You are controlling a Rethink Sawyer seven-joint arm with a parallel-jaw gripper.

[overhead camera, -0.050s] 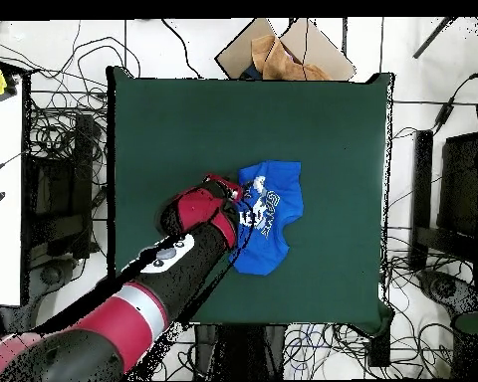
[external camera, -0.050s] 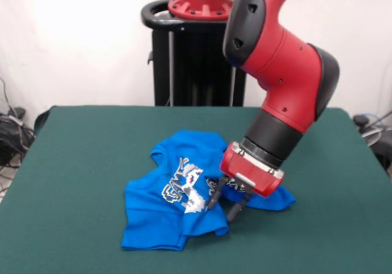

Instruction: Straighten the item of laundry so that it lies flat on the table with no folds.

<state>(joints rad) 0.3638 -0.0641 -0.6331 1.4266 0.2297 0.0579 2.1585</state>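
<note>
Desk [external camera, -0.050s: 73, 163] covered in dark green cloth, front view. Left of centre lies the blue T-shirt [external camera, -0.050s: 165, 216], crumpled, its hem toward the near edge and its white print [external camera, -0.050s: 184, 188] creased and partly folded over. At the shirt's right side the red and black arm [external camera, -0.050s: 282, 84] descends; its fingers [external camera, -0.050s: 215, 195], dark and slightly parted, rest on the fabric beside the print, though whether cloth is pinched between them cannot be told. Overhead, the T-shirt [overhead camera, -0.050s: 268, 224] sits near the desk's [overhead camera, -0.050s: 183, 119] middle.
</note>
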